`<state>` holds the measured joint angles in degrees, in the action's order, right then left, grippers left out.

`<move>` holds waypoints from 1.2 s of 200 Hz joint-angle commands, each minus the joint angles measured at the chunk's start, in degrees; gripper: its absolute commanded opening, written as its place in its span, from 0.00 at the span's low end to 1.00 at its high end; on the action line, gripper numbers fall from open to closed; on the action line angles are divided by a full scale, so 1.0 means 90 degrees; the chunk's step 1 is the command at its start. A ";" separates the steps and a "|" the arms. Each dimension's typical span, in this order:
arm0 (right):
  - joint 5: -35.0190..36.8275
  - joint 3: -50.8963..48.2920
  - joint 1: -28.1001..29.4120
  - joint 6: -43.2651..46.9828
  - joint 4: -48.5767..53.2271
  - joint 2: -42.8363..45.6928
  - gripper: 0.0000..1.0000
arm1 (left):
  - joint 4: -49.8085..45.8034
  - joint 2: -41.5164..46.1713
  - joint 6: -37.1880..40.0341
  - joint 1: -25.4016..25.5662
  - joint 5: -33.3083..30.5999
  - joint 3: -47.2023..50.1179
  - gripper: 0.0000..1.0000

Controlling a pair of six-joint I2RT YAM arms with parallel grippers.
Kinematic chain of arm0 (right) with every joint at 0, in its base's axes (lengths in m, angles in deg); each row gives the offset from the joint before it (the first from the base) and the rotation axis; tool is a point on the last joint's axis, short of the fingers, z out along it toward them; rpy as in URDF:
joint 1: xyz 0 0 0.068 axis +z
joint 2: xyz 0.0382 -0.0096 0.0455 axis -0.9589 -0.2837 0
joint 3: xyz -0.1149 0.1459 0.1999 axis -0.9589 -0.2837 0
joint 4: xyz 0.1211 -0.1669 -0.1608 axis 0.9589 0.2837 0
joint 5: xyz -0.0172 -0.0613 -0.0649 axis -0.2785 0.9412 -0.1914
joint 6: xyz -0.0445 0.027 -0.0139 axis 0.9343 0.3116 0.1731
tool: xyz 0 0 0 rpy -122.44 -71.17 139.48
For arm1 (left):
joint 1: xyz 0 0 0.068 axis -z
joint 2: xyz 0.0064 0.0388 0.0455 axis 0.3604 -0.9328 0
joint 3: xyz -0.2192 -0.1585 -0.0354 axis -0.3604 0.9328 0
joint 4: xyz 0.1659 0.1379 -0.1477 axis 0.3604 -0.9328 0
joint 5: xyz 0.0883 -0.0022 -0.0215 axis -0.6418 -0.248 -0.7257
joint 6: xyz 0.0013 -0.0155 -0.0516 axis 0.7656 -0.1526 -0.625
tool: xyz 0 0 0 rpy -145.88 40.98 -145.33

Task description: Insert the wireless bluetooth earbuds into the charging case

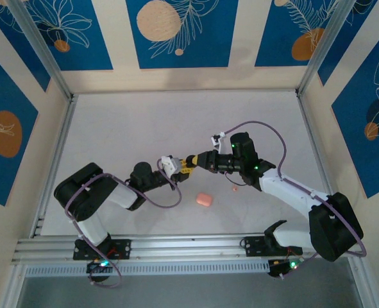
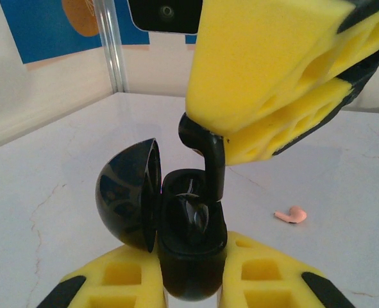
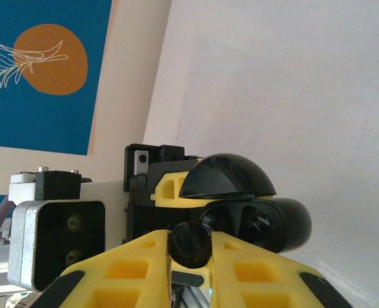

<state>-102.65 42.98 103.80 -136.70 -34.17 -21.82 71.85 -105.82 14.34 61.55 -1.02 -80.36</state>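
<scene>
The right gripper (image 3: 190,251) is pinching one black earbud (image 2: 210,153) between its closed fingers, and the stem is reaching down into the open charging case (image 2: 188,226). The left gripper (image 2: 190,277) is clamping this case from both sides, above the table (image 2: 54,192).

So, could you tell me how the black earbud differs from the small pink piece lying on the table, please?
The earbud is glossy black; the pink piece is pale pink. The earbud is pinched upright in the right tool, stem down at the open charging case; the pink piece lies loose on the table. Both are small and curved.
</scene>
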 commanded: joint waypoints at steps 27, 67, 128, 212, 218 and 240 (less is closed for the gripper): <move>0.0028 -0.0163 -0.0083 -0.0130 0.0155 0.0089 0.20 | 0.0291 0.0313 -0.0043 0.0088 -0.0036 -0.0133 0.18; 0.0122 -0.0198 -0.0132 -0.0221 -0.0154 0.0073 0.20 | 0.0291 0.0359 -0.0043 0.0088 0.0012 -0.0160 0.18; 0.0063 -0.0008 -0.0132 -0.0093 -0.0334 0.0336 0.21 | 0.0291 0.0110 -0.0097 0.0093 -0.0047 -0.0173 0.18; 0.0112 0.0068 -0.0103 -0.0003 -0.0601 0.0238 0.21 | 0.0292 0.0117 -0.0195 0.0098 0.0042 -0.0270 0.18; 0.0103 0.0062 -0.0096 -0.0009 -0.0644 0.0214 0.21 | 0.0294 0.0127 -0.0200 0.0105 0.0050 -0.0271 0.18; 0.0122 0.0088 -0.0078 -0.0020 -0.0738 0.0154 0.21 | 0.0291 0.0129 -0.0193 0.0100 0.0080 -0.0291 0.18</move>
<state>-102.30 42.08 102.95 -137.66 -38.76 -19.61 71.52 -104.57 13.20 61.66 -1.85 -81.56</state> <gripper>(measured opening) 0.211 0.183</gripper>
